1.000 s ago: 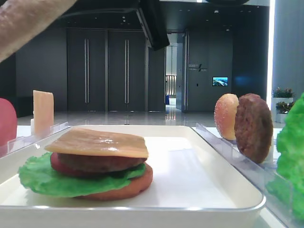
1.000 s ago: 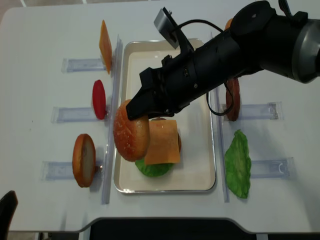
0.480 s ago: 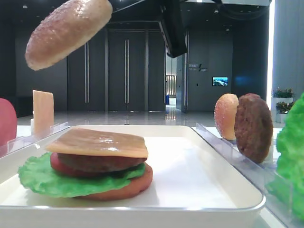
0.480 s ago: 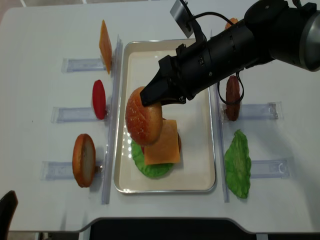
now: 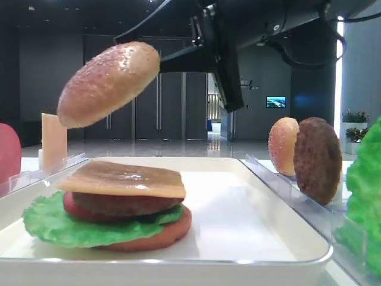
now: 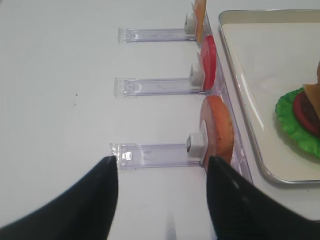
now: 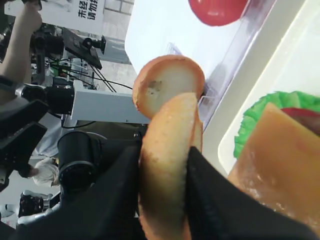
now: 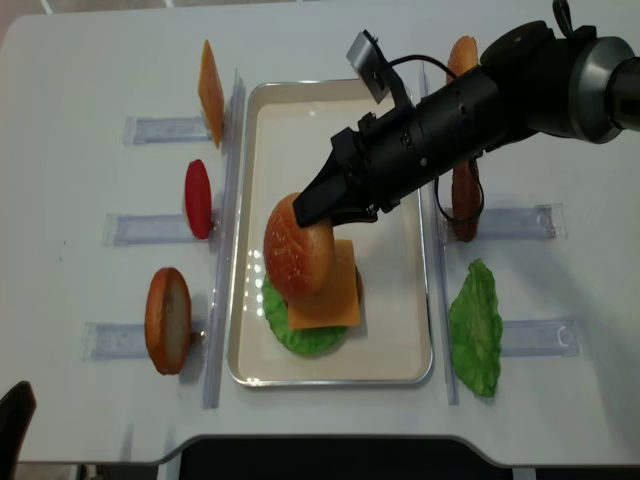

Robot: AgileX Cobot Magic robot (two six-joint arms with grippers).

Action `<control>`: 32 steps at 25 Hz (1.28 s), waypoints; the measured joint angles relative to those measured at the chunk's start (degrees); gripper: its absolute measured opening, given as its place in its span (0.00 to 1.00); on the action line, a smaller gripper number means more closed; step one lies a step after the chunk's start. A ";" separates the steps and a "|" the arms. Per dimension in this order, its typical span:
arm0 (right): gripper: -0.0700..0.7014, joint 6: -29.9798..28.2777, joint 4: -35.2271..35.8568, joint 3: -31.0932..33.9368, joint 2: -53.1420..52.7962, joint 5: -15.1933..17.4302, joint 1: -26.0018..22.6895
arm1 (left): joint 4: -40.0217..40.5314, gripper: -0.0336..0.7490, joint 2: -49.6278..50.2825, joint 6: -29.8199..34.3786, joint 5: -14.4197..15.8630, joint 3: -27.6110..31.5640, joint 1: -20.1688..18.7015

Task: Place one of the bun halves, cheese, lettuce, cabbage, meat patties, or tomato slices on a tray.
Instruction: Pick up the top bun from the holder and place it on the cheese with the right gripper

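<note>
The right gripper (image 8: 322, 207) is clenched on the bun top (image 8: 299, 256), its black fingers (image 7: 117, 192) pinching the bun's rim on both sides – the domed bun hangs tilted in the air at the upper left of the low front view, above the cheese (image 5: 124, 179) that caps the stack of patty, tomato and lettuce (image 5: 53, 223) on the left half of the white tray (image 8: 402, 340). In the lower part of its wrist view the left gripper (image 6: 162, 200) stands with fingers spread and nothing between them – over a clear rack (image 6: 150, 154) holding the bun bottom (image 6: 218, 131)
</note>
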 joint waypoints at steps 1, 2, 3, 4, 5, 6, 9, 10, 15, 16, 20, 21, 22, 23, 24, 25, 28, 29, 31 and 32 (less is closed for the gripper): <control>0.35 -0.16 0.24 0.00 0.00 0.12 -0.69 | 0.00 0.60 0.00 0.00 0.00 0.00 0.00; 0.35 -0.18 0.25 0.00 0.00 0.11 -1.22 | 0.00 0.60 0.00 0.00 0.00 0.00 0.00; 0.35 -0.23 0.29 0.00 0.00 0.11 -1.50 | 0.00 0.60 0.00 0.00 0.00 0.00 0.00; 0.35 -0.23 0.37 0.00 0.00 0.11 -1.65 | 0.00 0.60 0.00 0.00 0.00 0.00 0.00; 0.35 -0.29 0.50 0.00 0.00 0.11 -1.73 | 0.00 0.60 0.00 0.00 0.00 0.00 0.00; 0.35 -0.40 0.54 0.00 0.00 0.11 -1.65 | 0.00 0.60 0.00 0.00 0.00 0.00 0.00; 0.35 -0.62 0.54 0.00 0.00 0.24 -1.55 | 0.00 0.60 0.00 0.00 0.00 0.00 0.00; 0.35 -0.66 0.54 0.00 0.00 0.24 -1.55 | 0.00 0.60 0.00 0.00 0.00 0.00 0.00; 0.35 -0.66 0.57 0.00 0.60 1.07 -1.55 | 0.00 0.60 0.00 0.00 0.00 0.00 0.00; 0.35 -0.72 0.68 0.00 1.19 1.70 -1.55 | 0.00 0.60 0.00 0.00 0.00 0.00 0.00; 0.35 -1.45 0.97 0.00 2.92 2.78 -1.55 | 0.00 0.60 0.00 0.00 0.00 0.00 0.00; 0.35 -1.53 0.97 0.00 3.04 2.78 -1.55 | 0.00 0.60 0.00 0.00 0.00 0.00 0.00; 0.35 -1.61 0.97 0.00 3.23 2.85 -1.55 | 0.00 0.60 0.00 0.00 0.00 0.00 0.00; 0.35 -1.63 0.97 0.00 3.47 2.87 -1.55 | 0.00 0.60 0.00 0.00 0.00 0.00 0.00; 0.35 -1.63 0.97 0.00 3.84 2.87 -1.55 | 0.00 0.60 0.00 0.00 0.00 0.00 0.00; 0.35 -1.63 0.97 0.00 4.07 2.92 -1.55 | 0.00 0.60 0.00 0.00 0.00 0.00 0.00; 0.35 -1.74 0.97 0.00 4.96 2.94 -1.55 | 0.00 0.60 0.00 0.00 0.00 0.00 0.00; 0.35 -1.87 0.97 0.00 5.07 2.94 -1.55 | 0.00 0.60 0.00 0.00 0.00 0.00 0.00; 0.35 -2.35 0.97 0.00 5.07 2.99 -1.55 | 0.00 0.60 0.00 0.00 0.00 0.00 0.00; 0.35 -2.60 0.97 0.00 5.07 2.99 -1.55 | 0.00 0.60 0.00 0.00 0.00 0.00 0.00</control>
